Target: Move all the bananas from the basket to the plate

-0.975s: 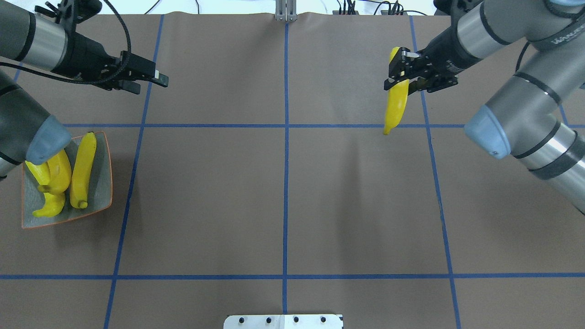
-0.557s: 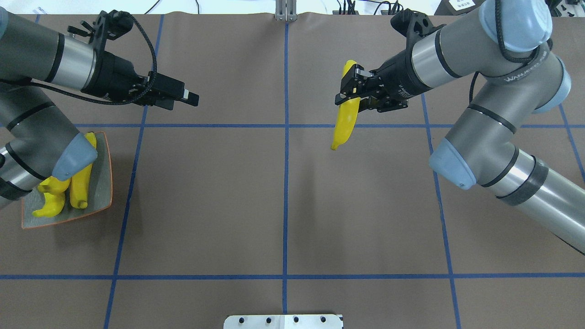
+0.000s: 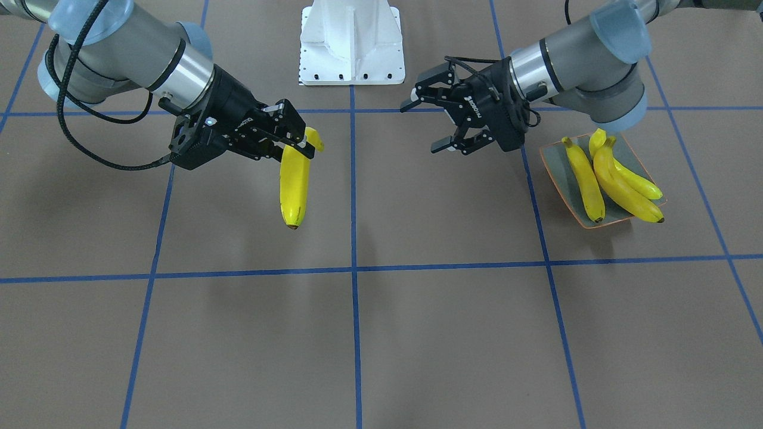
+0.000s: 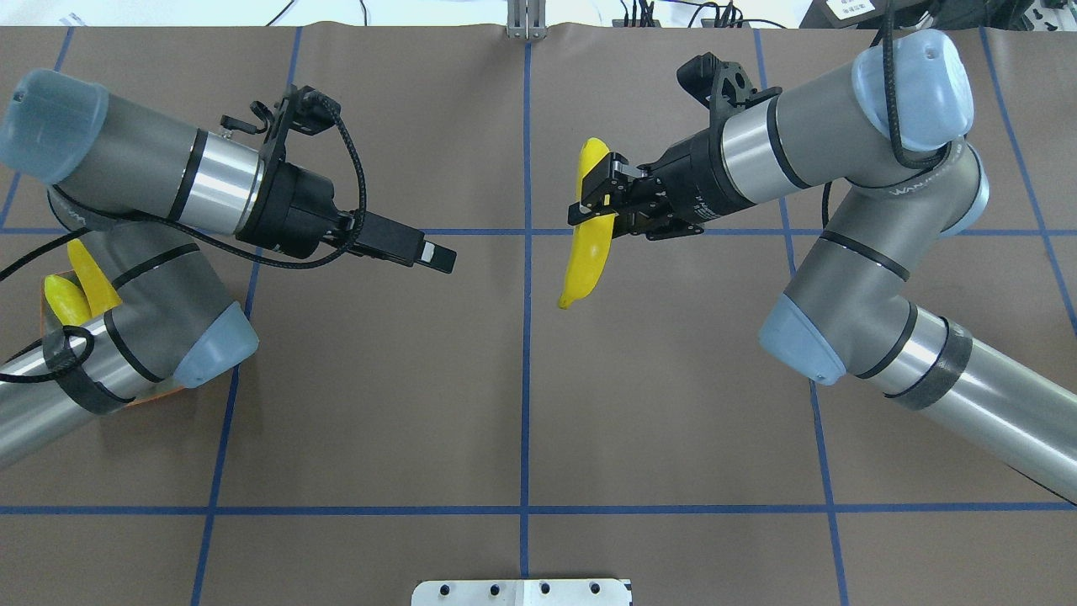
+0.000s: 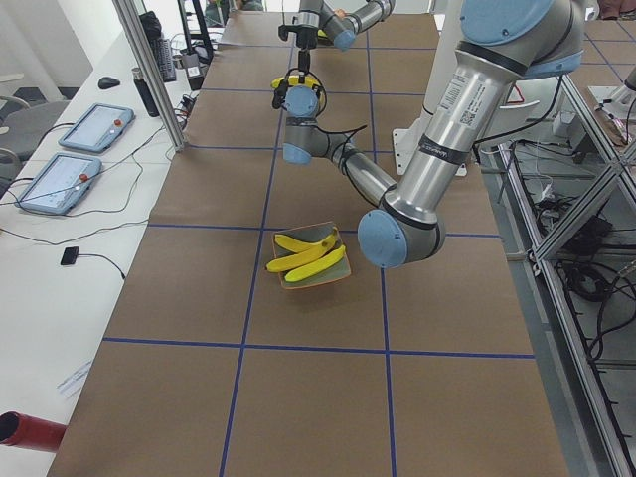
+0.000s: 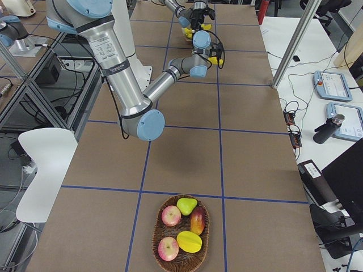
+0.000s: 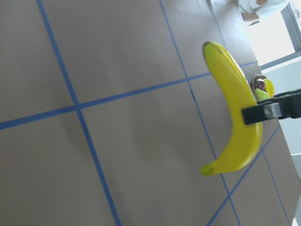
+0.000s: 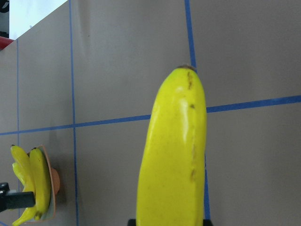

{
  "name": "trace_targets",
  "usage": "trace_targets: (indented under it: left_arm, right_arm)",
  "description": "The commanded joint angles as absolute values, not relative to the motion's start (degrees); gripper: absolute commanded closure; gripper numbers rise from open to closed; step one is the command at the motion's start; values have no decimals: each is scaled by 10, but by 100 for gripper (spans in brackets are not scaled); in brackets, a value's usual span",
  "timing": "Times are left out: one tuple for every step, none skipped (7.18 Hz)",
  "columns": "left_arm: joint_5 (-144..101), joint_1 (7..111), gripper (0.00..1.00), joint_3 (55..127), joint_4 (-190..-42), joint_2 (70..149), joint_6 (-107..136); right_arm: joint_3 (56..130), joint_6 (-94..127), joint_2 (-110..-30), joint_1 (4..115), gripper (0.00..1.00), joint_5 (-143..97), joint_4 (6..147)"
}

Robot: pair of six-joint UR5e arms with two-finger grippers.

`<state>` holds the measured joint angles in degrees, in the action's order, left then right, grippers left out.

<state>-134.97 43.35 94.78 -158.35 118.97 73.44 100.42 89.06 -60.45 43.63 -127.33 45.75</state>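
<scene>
Clamped in the right gripper (image 4: 602, 198), near its upper end: one banana (image 4: 586, 252), hanging tip-down and clear of the brown surface (image 4: 522, 404). Seen from overhead, just toward 3 o'clock of the centre cross of blue tape.

Facing it from 10 o'clock of centre: the left gripper (image 3: 424, 127), fingers spread wide apart, holding nothing. Between the two grippers, an open gap straddling the middle tape line (image 4: 527, 353); near, not touching.

At the 9 o'clock edge of the surface: the plate (image 3: 557, 167), mostly hidden overhead beneath the left arm's elbow (image 4: 214, 345), plain from the front-facing camera. Lying on it: three bananas (image 3: 620, 182), side by side and touching, long ends reaching the orange rim. Well apart from the held banana, with a broad stretch of brown paper between.

Toward 6 o'clock, only paper and tape lines up to the white base (image 4: 522, 592) at that edge.

Far out toward 3 o'clock, seen from the right-end camera and the left wrist camera: the wicker basket (image 6: 156, 241), close to the surface's end edge, holding apples (image 6: 171, 216) and other fruit.
</scene>
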Motion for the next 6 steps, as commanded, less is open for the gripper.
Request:
trace_targets:
  left_arm:
    - [-1279,381,1,947,-1641,1201,774]
    - [-1267,374,1,947,-1642,1202,775]
    - [-1266,374,1,947,-1643,1203,774]
    - [-1266,374,1,947,-1643,1209,774]
    - [-1262,374,1,947,-1643,1213,774]
    - [-1261,374,1,947,-1643,1214,774]
  right_arm:
    - [1005,936,-604,415,100,-1250,404]
    - [1005,939,-604,410,100,-1248,398]
    - [1007,949,-601,408,100,-1249,397]
    - [1006,967,-594,402,100,-1250,388]
    - [1006,979,-594,396,100,-1250,374]
    - [1006,982,-593,393,100,-1250,374]
